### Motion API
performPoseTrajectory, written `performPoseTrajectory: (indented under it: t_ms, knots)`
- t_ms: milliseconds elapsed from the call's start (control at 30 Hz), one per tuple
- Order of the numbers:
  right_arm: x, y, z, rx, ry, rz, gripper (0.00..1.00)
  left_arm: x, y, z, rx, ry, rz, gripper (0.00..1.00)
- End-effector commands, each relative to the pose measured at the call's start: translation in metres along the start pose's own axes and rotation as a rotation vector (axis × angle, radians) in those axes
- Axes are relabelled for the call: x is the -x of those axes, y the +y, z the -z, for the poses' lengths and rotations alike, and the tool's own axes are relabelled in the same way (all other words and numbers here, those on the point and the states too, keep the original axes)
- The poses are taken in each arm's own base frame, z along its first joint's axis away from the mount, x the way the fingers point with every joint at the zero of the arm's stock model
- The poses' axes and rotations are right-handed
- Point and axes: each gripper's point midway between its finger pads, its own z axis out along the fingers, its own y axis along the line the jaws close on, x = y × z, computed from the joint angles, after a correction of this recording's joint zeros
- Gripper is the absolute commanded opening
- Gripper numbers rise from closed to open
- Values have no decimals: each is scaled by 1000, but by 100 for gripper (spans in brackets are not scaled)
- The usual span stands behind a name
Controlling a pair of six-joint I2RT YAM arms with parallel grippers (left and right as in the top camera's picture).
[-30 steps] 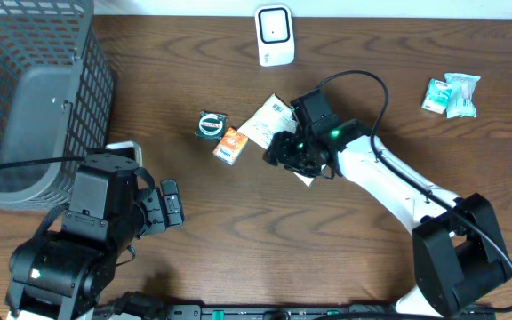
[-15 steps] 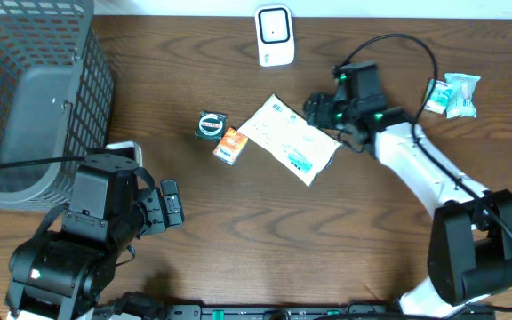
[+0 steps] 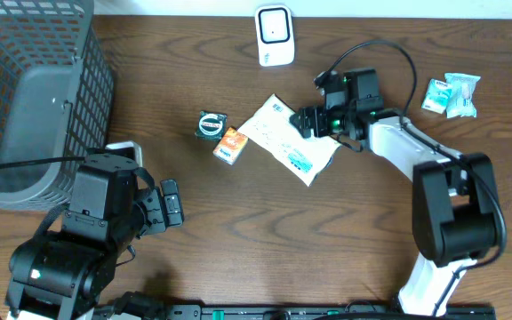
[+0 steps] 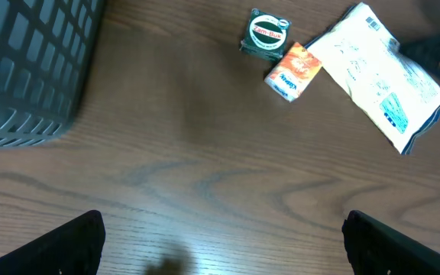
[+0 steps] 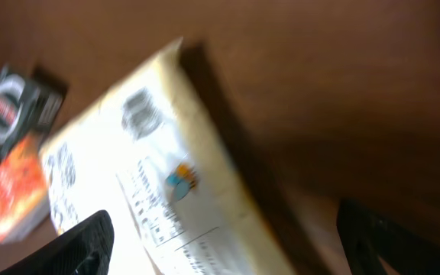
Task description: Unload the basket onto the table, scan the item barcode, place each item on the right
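The right arm reaches from the near right corner of the surface toward its middle, elbow bent and wrist turned left. The right claw (image 3: 309, 121) sits over the far right edge of the white packet (image 3: 287, 140), fingers spread wide and gripping nothing. The packet lies flat near the centre of the surface, just beside an orange box (image 3: 229, 145) and a green tin (image 3: 210, 124). The left arm is folded at the near left corner, its left claw (image 4: 224, 237) wide open and empty.

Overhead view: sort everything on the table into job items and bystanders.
Job: white flat printed packet, right gripper beside the packet.
Lying about: white upright scanner, small orange box, dark green square tin, grey mesh basket, teal-and-white sachets.
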Motion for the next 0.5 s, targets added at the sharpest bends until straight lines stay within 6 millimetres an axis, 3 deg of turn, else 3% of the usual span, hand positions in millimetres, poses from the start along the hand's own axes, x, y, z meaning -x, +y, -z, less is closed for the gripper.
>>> performPoseTrajectory:
  t_ms: [0, 267, 400, 467]
  knots:
    - [-21, 20, -11, 155, 66, 39, 85, 0, 1, 0, 1, -3, 0, 98]
    - [-66, 20, -10, 162, 238, -13, 72, 0, 1, 0, 1, -3, 0, 98]
    - [-86, 24, -7, 160, 320, -49, 74, 0, 1, 0, 1, -3, 0, 98]
    - [-90, 28, -8, 158, 337, -44, 80, 0, 1, 0, 1, -3, 0, 98]
